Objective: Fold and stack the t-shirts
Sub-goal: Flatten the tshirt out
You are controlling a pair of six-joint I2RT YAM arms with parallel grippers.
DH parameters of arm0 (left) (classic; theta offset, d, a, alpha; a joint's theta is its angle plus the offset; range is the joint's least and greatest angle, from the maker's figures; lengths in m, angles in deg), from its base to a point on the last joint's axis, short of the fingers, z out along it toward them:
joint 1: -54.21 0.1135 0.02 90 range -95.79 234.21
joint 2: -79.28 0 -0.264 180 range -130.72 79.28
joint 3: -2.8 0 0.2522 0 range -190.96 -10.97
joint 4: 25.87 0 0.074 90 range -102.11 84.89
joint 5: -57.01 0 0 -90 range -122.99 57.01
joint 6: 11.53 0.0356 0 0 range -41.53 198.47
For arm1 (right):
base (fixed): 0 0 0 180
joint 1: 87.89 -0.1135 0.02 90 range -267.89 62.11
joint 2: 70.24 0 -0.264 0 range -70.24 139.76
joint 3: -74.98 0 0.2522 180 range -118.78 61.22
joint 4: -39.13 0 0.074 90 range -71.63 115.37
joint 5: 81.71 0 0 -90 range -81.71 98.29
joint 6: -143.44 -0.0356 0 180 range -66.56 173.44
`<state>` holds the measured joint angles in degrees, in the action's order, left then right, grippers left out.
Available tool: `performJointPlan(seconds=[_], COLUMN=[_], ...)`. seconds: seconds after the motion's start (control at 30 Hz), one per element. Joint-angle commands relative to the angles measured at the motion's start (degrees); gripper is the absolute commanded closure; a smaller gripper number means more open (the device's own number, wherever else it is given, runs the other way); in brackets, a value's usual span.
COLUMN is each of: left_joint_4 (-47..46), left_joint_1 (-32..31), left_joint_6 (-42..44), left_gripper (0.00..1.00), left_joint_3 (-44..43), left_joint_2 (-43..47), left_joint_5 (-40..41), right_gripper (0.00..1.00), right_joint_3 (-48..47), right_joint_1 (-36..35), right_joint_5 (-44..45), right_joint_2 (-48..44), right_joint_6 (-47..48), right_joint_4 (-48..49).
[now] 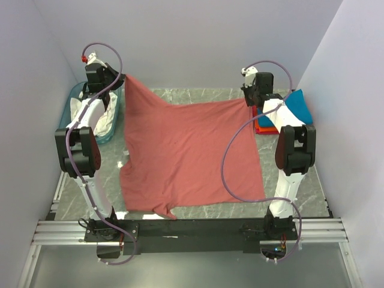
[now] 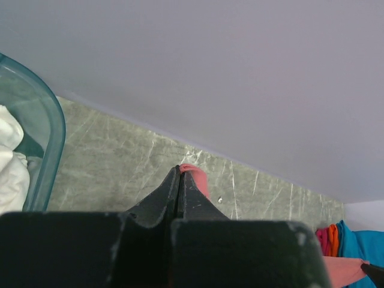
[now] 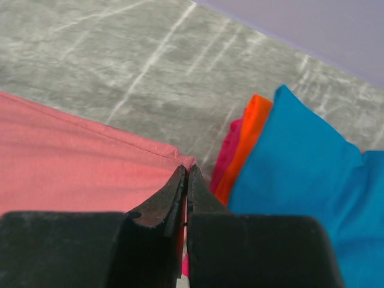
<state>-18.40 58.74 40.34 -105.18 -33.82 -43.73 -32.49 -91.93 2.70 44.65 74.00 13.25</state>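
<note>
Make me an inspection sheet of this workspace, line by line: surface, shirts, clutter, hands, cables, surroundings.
Surface: grey marbled table.
Job's things: red shirt held up by its far corners, near hem on the table; blue shirt folded on top of orange shirt, far right.
Clutter: teal basket far left, white cloth inside.
Hands: left hand and right hand each shut on a corner.
Cables: purple cables loop along both arms.
Surroundings: pale walls.

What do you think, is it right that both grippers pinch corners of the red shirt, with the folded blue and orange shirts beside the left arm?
No. The left gripper and right gripper pinch corners of the red shirt, but the folded blue shirt and orange shirt lie beside the right arm, per the top external view.
</note>
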Motion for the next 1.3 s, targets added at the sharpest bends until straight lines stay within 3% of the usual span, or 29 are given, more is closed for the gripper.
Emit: performJointPlan(seconds=[0.0,0.17,0.43,0.57,0.77,0.97,1.0,1.27], left_joint_4=[-3.3,-4.1,-3.7,-6.1,-5.3,-1.5,-1.1,0.9], left_joint_1=[-0.1,-0.3,-1.8,-1.8,-2.4,-2.6,-2.6,-2.6], left_joint_6=[1.8,3.5,6.0,7.0,7.0,6.4,6.1,3.2], left_gripper=[1.0,1.0,1.0,1.0,1.0,1.0,1.0,1.0], left_joint_3=[-2.1,0.6,5.7,11.8,16.9,14.1,13.3,2.8], left_joint_2=[3.6,6.8,9.9,18.6,41.6,61.0,64.4,70.7], left_joint_5=[0.1,2.4,-0.3,0.5,5.0,10.6,10.6,12.5], right_gripper=[1.0,1.0,1.0,1.0,1.0,1.0,1.0,1.0], right_joint_3=[-1.7,0.4,4.1,11.6,14.0,5.0,-0.1,-25.3], right_joint_1=[1.9,2.3,2.4,2.4,2.4,2.4,2.4,2.4], right_joint_5=[2.8,1.3,-2.8,-7.8,-11.8,-10.9,-10.9,-10.5], right_joint_2=[-1.2,-3.1,-7.1,-19.4,-41.0,-57.0,-57.9,-59.7], right_joint_6=[-1.7,-2.3,-3.1,-2.2,-0.8,-0.1,-0.1,-2.3], right_joint_4=[2.9,3.5,3.6,4.1,-1.9,-11.3,-14.7,-26.0])
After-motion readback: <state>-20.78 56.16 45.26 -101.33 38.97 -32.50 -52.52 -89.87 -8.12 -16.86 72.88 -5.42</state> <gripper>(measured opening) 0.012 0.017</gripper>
